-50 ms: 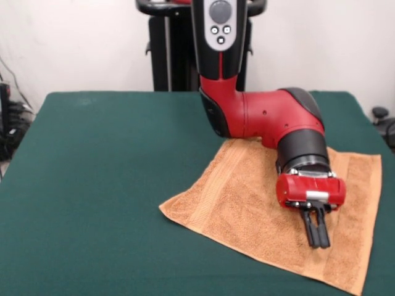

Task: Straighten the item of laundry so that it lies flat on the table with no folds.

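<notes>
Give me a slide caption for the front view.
Sawyer's gripper, fingers together, poised over an orange towel spread nearly flat on the green table.

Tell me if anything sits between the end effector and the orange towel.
Nothing visible does. The end effector hangs directly over the orange-tan terry-cloth towel, which lies spread on the dark green table. Its fingers sit close together; contact with the cloth cannot be judged.

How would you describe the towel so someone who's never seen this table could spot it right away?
Start with the big dark green table. Toward its right side in the front view, under the red and black arm's gripper, lies a square orange-tan terry towel, spread out. It is the only cloth item there, with a flat woven band near opposite edges.
</notes>
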You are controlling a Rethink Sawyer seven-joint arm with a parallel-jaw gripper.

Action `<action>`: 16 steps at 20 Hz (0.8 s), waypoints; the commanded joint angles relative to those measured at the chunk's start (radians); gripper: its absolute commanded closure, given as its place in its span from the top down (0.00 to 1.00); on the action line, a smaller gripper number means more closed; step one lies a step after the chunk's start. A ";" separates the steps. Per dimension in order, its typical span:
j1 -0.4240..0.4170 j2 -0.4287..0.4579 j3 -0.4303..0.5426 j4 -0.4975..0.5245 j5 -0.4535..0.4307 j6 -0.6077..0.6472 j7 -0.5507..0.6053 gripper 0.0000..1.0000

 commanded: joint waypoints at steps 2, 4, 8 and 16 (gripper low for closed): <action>0.009 -0.019 0.021 0.033 -0.015 0.061 0.200 0.00; -0.002 -0.030 0.010 0.052 -0.047 0.073 0.211 0.00; -0.022 -0.080 -0.003 0.118 -0.109 0.104 0.229 0.00; -0.043 -0.176 0.006 0.238 -0.151 0.143 0.223 0.00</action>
